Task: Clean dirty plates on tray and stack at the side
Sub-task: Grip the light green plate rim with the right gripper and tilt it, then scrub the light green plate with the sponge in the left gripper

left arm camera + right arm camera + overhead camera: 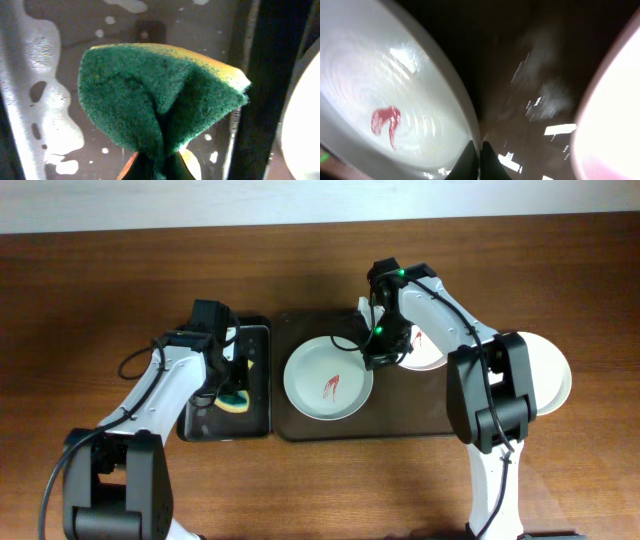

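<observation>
A pale green plate with a red smear lies on the left half of the dark brown tray. My right gripper is shut on this plate's right rim; the right wrist view shows the fingers pinching the rim of the plate. A pinkish plate with a red smear lies on the tray behind my right arm, partly hidden, and shows at the right edge. A white plate lies on the table right of the tray. My left gripper is shut on a green-and-yellow sponge.
A narrow black tray with soapy foam stands left of the brown tray; the sponge hangs over it. The two trays stand side by side on the wooden table.
</observation>
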Robot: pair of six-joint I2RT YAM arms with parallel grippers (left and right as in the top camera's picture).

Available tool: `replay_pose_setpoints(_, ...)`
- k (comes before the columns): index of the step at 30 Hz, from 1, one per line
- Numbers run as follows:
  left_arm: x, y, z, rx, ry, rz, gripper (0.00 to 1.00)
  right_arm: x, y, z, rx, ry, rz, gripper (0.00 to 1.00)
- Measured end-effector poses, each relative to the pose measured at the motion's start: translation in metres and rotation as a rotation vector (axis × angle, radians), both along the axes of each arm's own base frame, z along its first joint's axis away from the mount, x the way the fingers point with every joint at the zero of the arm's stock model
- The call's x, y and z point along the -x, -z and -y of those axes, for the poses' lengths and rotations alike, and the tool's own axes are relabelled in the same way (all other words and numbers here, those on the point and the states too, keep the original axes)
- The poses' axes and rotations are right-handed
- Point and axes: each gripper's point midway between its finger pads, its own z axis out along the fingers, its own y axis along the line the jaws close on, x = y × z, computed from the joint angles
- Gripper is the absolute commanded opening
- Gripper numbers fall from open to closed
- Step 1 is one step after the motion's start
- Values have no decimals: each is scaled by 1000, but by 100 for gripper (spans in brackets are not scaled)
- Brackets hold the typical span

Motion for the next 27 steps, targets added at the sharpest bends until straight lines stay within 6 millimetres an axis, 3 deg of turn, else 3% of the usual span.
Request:
replay_pose_setpoints(2,-2,-2,14,79,15,7,0,10,-1,-6,9,-23,-27,5)
replay_pose_setpoints(6,-5,-10,48,189,80,25,0,26,18,-10,-2,-18,-52,6)
replay_pose_setpoints(7,-1,-13,71,229,137,30,0,26,18,-10,-8,-12,-41,9)
replay_pose_setpoints(9,-5,-19,99,294,171,65,0,25,18,-11,-11,-6,-40,9)
replay_pose_setpoints(13,-9,-34,157,420,100,101,0,25,18,-11,-12,-6,-39,9)
replay_pose_setpoints(17,-3,-27,175,439,-32,52,0,25,18,-11,-12,-3,-40,9)
replay_pose_setpoints(21,3,16,193,432,-141,-52,0,25,18,-11,-14,-2,-40,9)
replay_pose_setpoints(24,-6,22,206,461,-144,-26,0,25,18,-11,-14,-2,-40,9)
replay_pose_setpoints(27,3,32,193,342,-178,-52,0,25,18,-11,-15,-2,-40,9)
